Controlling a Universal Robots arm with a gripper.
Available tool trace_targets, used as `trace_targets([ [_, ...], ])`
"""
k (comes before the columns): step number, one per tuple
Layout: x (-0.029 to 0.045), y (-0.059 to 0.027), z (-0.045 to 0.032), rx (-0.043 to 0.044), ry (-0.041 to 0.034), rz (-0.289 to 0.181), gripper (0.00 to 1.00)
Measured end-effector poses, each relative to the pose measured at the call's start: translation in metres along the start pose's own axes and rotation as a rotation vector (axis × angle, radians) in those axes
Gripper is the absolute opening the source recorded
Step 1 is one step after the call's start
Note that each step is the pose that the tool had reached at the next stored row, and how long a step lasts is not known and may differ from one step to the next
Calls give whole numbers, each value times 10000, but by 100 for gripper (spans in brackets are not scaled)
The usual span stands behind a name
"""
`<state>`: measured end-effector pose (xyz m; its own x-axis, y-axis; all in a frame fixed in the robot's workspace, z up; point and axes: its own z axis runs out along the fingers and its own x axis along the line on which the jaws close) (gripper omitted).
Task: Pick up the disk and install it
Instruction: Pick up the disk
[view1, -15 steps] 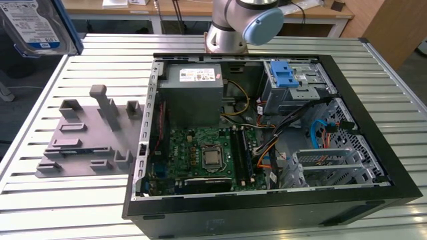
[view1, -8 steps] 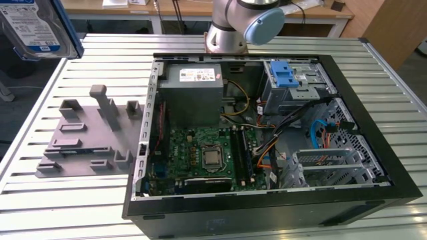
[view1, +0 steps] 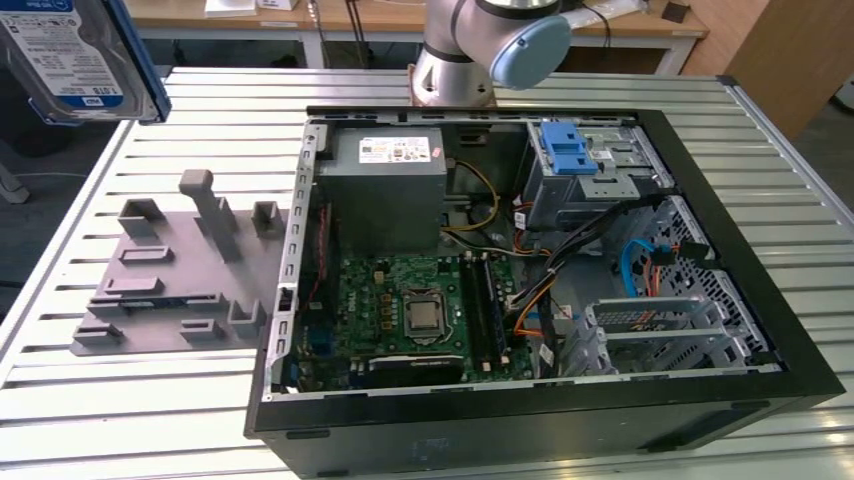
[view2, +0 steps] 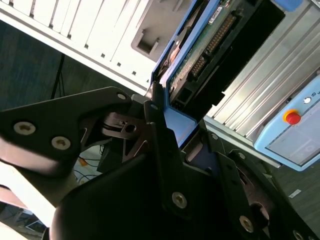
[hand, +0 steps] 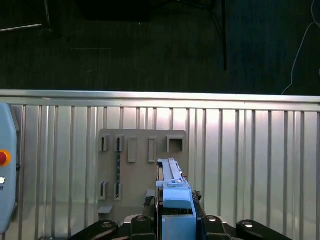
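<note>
Pincer (hand: 176, 226) clamped on the disk (hand: 172, 187) by its blue carrier, high above grey fixture plate (hand: 135, 180)

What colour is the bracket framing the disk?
Blue. The bracket shows best in the first wrist view.

Blue-framed disk (view1: 78, 55), label showing, apparently held aloft.

case (view1: 534, 428): on surface (view1: 134, 410), exterior view's right.
fixture (view1: 160, 295): on surface, beside case, exterior view's left.
disk (view1: 74, 60): in tool (hand: 176, 222), above fixture.
cage (view1: 587, 165): inside case, exterior view's right of supply (view1: 387, 195).
</note>
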<state>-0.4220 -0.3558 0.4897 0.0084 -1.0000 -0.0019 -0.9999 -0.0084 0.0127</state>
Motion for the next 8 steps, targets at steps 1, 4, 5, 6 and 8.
trace_targets([
  [1,16,-3,0,-2,1,4,36],
  [4,68,-13,-1,-5,0,10,36],
  [5,86,-16,0,-5,0,12,36],
  [6,103,-20,-1,-7,0,15,36],
  [8,131,-39,0,-10,-1,16,36],
])
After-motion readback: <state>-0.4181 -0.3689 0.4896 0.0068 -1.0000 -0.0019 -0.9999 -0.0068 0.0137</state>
